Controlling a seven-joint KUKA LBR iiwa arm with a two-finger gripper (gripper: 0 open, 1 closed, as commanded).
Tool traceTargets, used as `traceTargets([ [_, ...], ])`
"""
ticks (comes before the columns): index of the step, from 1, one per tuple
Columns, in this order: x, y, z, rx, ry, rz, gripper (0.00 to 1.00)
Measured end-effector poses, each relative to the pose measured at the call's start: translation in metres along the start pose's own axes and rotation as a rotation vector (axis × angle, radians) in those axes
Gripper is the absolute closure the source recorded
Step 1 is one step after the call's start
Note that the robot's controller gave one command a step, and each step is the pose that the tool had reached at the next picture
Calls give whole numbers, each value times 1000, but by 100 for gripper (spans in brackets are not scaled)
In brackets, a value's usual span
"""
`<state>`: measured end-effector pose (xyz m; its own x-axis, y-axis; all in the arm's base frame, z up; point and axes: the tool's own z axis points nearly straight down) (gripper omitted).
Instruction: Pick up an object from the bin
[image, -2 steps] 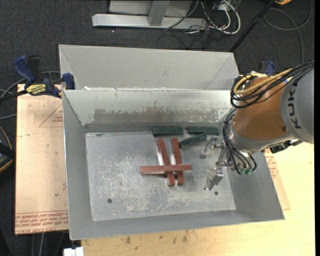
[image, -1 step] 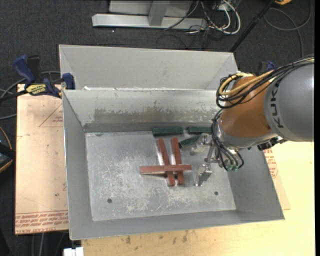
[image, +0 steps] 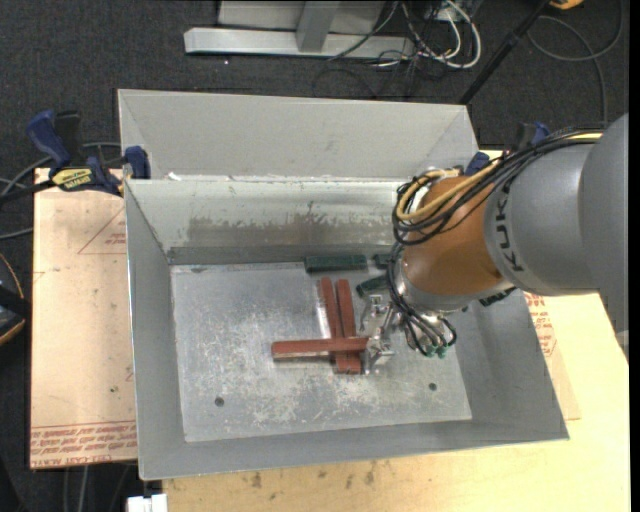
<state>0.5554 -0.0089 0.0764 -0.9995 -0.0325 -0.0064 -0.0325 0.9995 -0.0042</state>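
**Task status**
- Pick not complete: nothing is lifted clear of the bin (image: 250, 400).
- A red-brown bar (image: 308, 349) lies flat at floor centre, running from 9 to 3 o'clock.
- A bar pair (image: 337, 303) of the same colour runs from the bar's 3 o'clock end toward 12 o'clock.
- A green bar (image: 335, 263) lies at 12 o'clock against the back wall.
- Remaining, by judgement: close on 1 bar, then lift.

**Gripper state**
- The gripper (image: 376, 342) is low over the floor, at the junction of the bar and the bar pair.
- Open or closed: cannot tell.
- Contact with either item: cannot tell.
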Motion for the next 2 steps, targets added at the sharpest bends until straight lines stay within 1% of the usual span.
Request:
traceTargets([
  [1,0,0,0,0,0,-1,100],
  [2,-45,-15,-152,-5,2,-157,100],
])
